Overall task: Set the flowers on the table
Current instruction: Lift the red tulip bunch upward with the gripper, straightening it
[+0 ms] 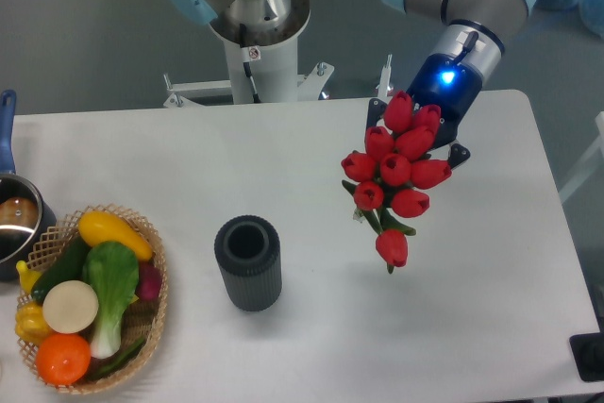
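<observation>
The flowers [396,169], a bunch of red tulip buds with green stems, hang in the air over the right half of the white table [311,337]. The buds point toward the camera and hide the stems and most of the fingers. My gripper [415,134], with a blue light glowing on its wrist, sits right behind the bunch and appears shut on its stems. One bud [392,247] droops lower than the others.
A dark ribbed vase [248,262] stands upright and empty near the table's middle. A wicker basket [156,313] of vegetables sits at the front left, with a pot [17,219] behind it. The arm's base [253,35] stands behind the far edge.
</observation>
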{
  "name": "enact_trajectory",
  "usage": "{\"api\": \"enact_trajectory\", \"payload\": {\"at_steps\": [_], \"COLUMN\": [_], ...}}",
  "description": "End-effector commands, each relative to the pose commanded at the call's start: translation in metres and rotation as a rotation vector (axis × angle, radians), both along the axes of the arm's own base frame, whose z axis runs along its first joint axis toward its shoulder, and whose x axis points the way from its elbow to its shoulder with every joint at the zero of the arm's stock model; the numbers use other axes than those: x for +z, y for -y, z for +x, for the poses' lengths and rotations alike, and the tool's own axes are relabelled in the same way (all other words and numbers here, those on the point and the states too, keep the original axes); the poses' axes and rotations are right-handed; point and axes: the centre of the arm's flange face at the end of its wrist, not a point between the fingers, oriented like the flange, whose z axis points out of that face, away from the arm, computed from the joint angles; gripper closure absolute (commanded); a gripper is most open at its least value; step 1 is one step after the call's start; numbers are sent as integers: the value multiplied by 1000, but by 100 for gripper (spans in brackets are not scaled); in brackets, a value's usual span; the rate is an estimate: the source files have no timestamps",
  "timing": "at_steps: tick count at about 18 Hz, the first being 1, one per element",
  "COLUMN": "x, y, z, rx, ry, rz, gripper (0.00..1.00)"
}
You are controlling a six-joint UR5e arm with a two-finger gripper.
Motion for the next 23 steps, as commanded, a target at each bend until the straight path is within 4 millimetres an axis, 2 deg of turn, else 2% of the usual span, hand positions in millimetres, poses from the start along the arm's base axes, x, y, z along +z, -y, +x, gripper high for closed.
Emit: {"api": "enact_trajectory", "payload": {"at_steps": [9,15,20,22,23], "x": [10,28,23,21,27], "y": [28,24,27,33,35], "z": [-8,2,-5,-7,-8], "rx": [69,85,124,166,194], "ry": [35,74,29,-12,-49], "rz": [-1,-9,-118,-225,-288], "gripper": [61,61,61,61,61]}}
